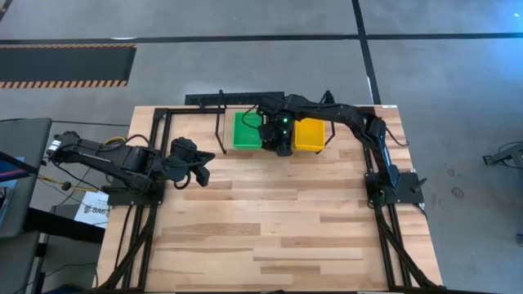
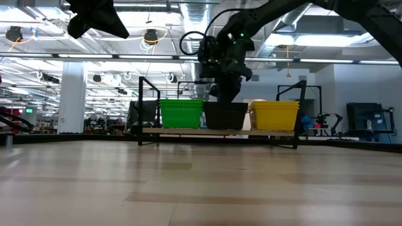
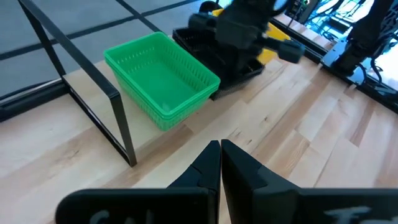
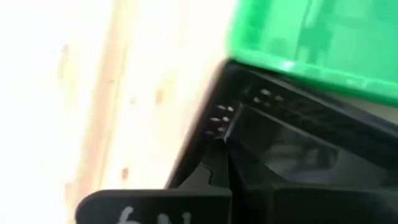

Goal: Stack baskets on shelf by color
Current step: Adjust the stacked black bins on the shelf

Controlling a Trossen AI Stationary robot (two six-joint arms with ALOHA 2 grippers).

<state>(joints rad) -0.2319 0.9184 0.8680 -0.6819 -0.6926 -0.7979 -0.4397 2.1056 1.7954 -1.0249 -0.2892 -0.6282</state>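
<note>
On the shelf point(image 2: 220, 132), the right gripper point(image 1: 282, 140) is at the black basket point(image 2: 225, 115) between green point(image 1: 246, 131) and yellow baskets point(image 1: 309, 135); the left gripper point(image 3: 220, 163), fingers closed, hovers over the bench point(image 1: 270, 229).

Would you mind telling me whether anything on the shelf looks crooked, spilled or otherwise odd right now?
Nothing stands out. The green mesh plastic baskets, black mesh baskets and yellow mesh baskets sit level, side by side on the black thin-rod shelf. The right tool is at the black ones; the left tool waits apart, shut.
</note>
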